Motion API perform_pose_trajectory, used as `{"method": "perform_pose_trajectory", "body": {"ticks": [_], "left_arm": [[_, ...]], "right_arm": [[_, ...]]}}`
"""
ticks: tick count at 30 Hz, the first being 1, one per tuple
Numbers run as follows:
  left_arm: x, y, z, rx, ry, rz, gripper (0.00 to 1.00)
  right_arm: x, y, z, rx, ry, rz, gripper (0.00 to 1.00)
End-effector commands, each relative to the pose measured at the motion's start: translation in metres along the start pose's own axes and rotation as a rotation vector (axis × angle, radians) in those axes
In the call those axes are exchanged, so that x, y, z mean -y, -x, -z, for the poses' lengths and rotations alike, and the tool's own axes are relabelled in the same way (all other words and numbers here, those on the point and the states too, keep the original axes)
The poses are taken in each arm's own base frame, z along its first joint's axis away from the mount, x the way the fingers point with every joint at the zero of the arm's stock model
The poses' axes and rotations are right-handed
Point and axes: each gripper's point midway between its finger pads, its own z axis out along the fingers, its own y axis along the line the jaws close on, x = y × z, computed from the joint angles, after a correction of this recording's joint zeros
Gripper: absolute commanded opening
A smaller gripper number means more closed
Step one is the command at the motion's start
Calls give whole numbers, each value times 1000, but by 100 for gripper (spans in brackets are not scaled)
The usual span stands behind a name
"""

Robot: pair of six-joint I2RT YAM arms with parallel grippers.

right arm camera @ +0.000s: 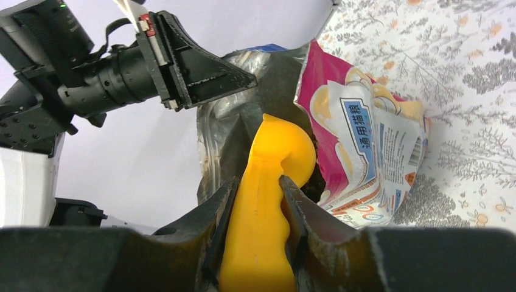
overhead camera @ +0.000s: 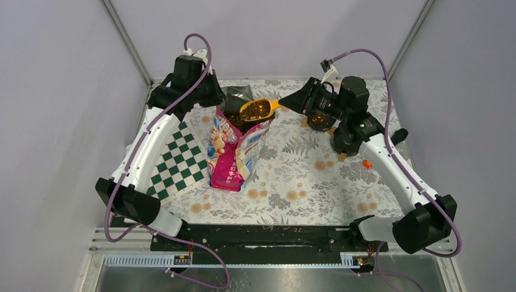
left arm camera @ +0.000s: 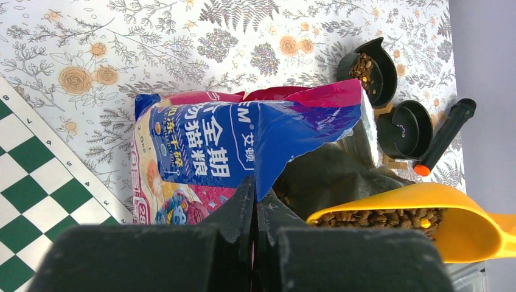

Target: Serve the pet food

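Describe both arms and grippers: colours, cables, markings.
Both match: the left arm and right arm have white links, bulky black joint housings and a purple cable looped outside each. A green light glows on the right arm's black wrist housing. The left gripper and right gripper are matte black, with tapered wedge-shaped fingers.

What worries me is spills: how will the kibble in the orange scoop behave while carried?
The kibble is loose pellets filling the scoop near its rim, so it will probably slide out if tilted or jerked. The right gripper clamps only the smooth handle, so the scoop might twist.
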Motion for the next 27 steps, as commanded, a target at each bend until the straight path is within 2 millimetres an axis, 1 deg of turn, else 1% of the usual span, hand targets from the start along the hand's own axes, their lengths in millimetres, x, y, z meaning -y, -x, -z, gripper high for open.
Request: {"method": "perform_pose_trajectory", "body": {"ticks": [1, 10, 14, 16, 21, 27], "left_arm": [[34, 58, 34, 234, -143, -30, 0], [31, 58, 34, 233, -137, -27, 0], [31, 59, 35, 236, -140, -26, 0], [32, 60, 36, 239, -141, -25, 0], [29, 61, 38, 244, -137, -26, 0], [22, 60, 39, 239, -120, -23, 0]], "right_arm": [[-19, 19, 6, 95, 73, 94, 0], [-16, 18, 6, 134, 86, 42, 0], [-11, 19, 4, 149, 58, -62, 0], [-11, 19, 4, 159, 60, -109, 0], [-3, 22, 7, 200, 24, -211, 0], [-5, 27, 9, 231, 34, -309, 0]]}}
